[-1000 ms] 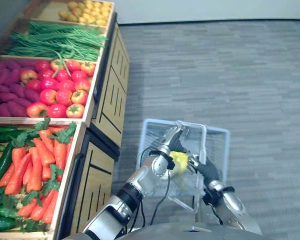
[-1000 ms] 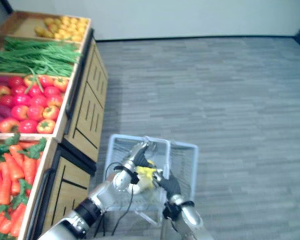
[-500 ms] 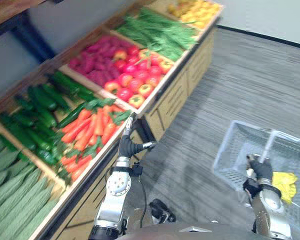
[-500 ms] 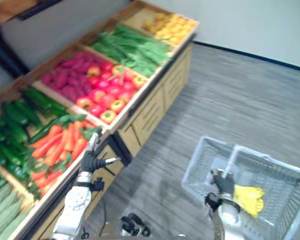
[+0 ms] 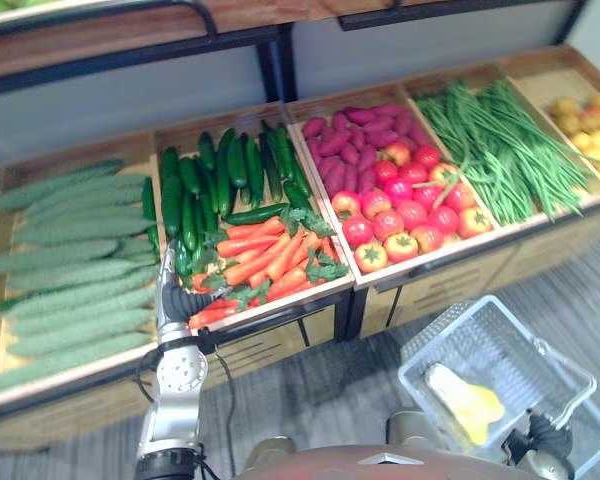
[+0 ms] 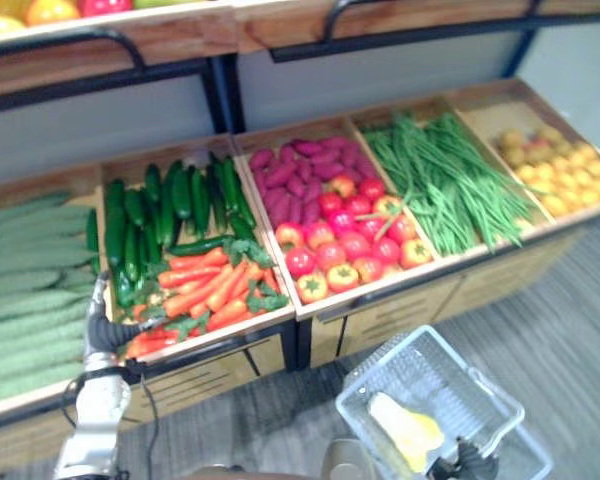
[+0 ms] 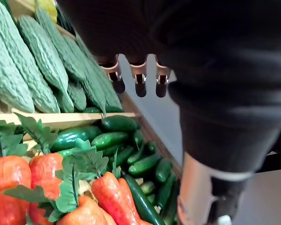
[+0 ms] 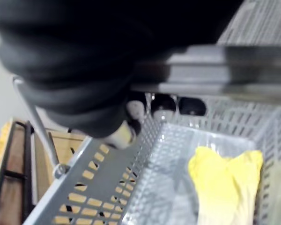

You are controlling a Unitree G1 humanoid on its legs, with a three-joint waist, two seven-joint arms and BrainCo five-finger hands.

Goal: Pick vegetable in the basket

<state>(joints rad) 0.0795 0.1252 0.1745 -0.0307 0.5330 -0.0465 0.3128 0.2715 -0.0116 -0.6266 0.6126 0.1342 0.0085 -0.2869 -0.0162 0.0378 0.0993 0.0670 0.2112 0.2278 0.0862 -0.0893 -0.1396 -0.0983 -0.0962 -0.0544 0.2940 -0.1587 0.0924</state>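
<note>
My left hand is raised at the front edge of the carrot bin, open, with straight fingers and nothing in it. Orange carrots with green tops lie just past it, and dark cucumbers lie behind them. The pale grey plastic basket hangs low at the right with a yellow-white leafy vegetable lying in it. My right hand is curled round the basket's handle.
A long wooden stand holds bitter gourds at the left, purple sweet potatoes, tomatoes, green beans and yellow produce at the right. A shelf runs above. Grey floor lies before the stand.
The camera has swung from the basket towards the stand. My left hand left the basket and rose to the carrot bin's edge. The yellow vegetable stays in the basket.
</note>
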